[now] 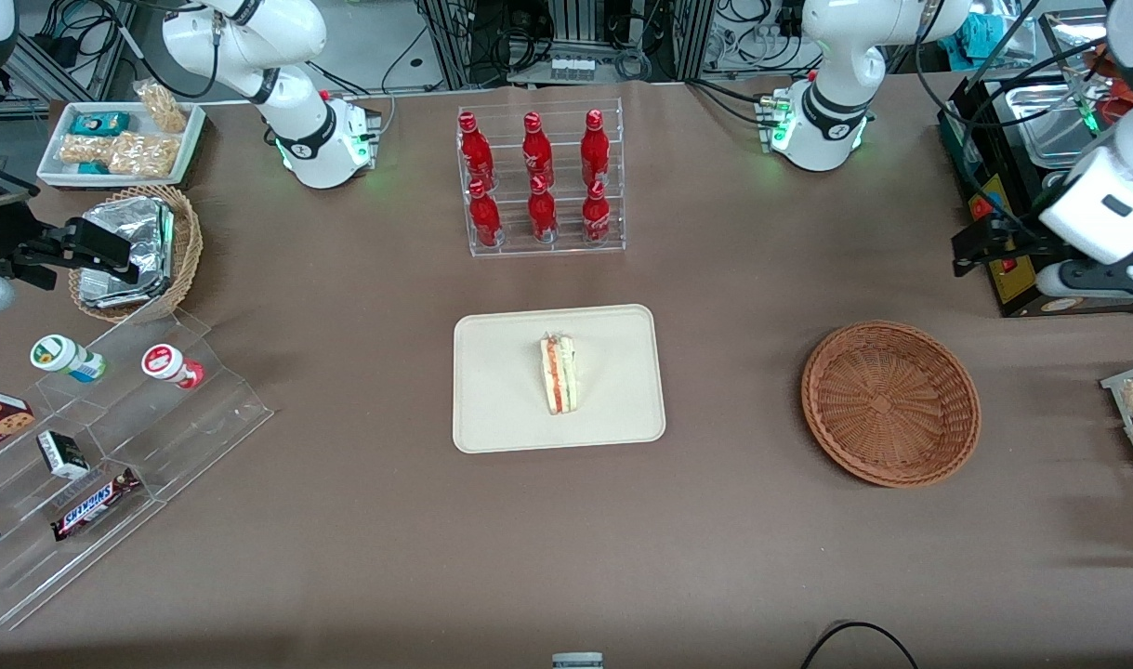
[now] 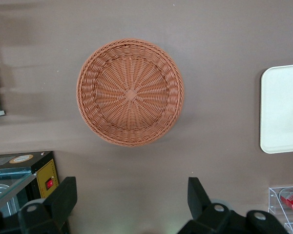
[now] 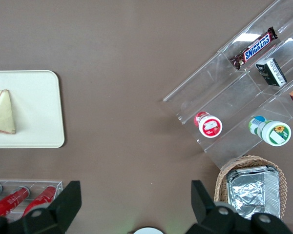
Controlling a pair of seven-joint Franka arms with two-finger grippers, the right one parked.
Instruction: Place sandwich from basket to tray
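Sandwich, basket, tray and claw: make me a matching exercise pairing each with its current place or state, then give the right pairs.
Things:
1. sandwich
2. basket
3. tray
4. claw

Places or states:
A. holds nothing, toward the working arm's end of the table
B. open, raised above the table beside the basket
C. lying on the tray
D. mid-table, nearer the front camera than the rack of red bottles

Pairs: 1-C, 2-A, 3-D, 4-B

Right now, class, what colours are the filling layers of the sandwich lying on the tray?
Red-orange and green between white bread; the sandwich shows best in the front view.
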